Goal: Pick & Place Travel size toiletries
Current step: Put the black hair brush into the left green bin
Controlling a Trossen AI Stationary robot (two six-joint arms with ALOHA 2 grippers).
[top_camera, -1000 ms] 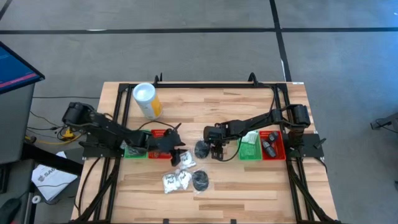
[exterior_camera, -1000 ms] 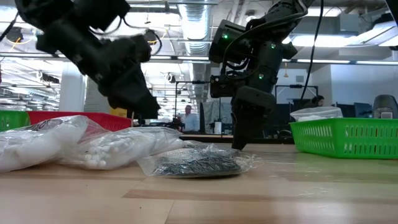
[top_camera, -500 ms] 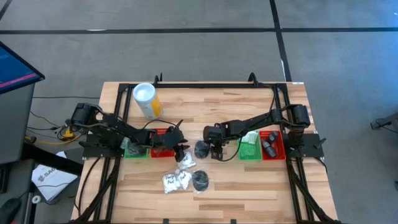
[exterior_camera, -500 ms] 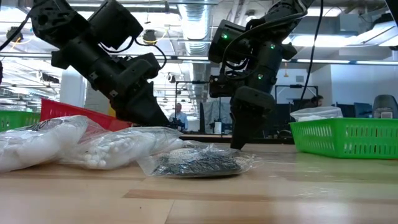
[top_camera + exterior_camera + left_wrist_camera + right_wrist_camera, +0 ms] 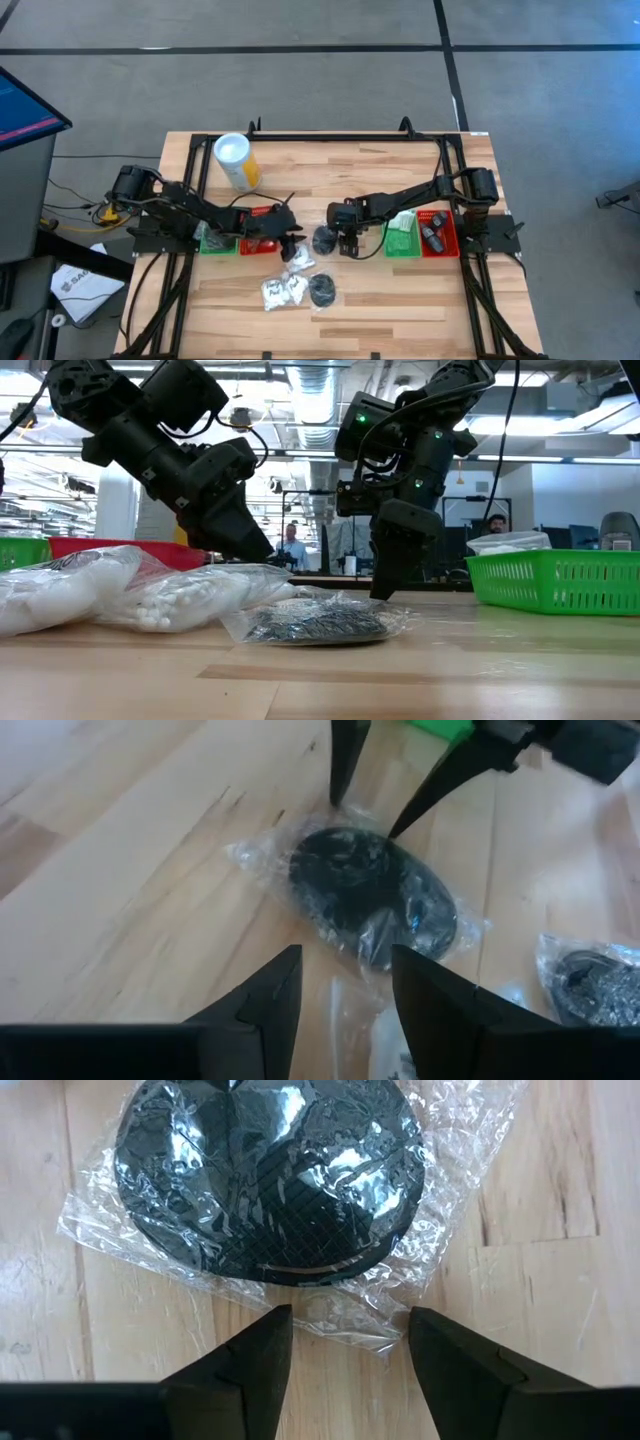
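Bagged black disc: a black round item sealed in clear crinkled plastic (image 5: pixel 268 1175), lying flat on the table near its middle, just left of the right pincer.
Right pincer: (image 5: pixel 349 243) points down at the table right beside that bag, fingers (image 5: pixel 455 1370) apart, with a strip of the bag's plastic edge and bare wood between them; nothing gripped.
Second black disc: another bagged dark item (image 5: pixel 322 291) lies nearer the front edge, well clear of both pincers.
White sachets: bags of small white pieces (image 5: pixel 281 290) sit just left of the second disc; one more (image 5: pixel 299 259) lies just beside the left pincer.
Left pincer: (image 5: pixel 288 240) hangs low over the table left of centre, fingers (image 5: pixel 268 995) spread, empty, facing the first black disc.
Left trays: a green tray (image 5: pixel 214 243) and a red tray (image 5: pixel 258 214) lie under the left arm.
Right trays: a green tray (image 5: pixel 402 238) holds white bagged items; the red tray (image 5: pixel 438 232) beside it holds dark items.
Yellow cylinder: (image 5: pixel 236 162) with a white top, at the far left of the table (image 5: pixel 380 300).
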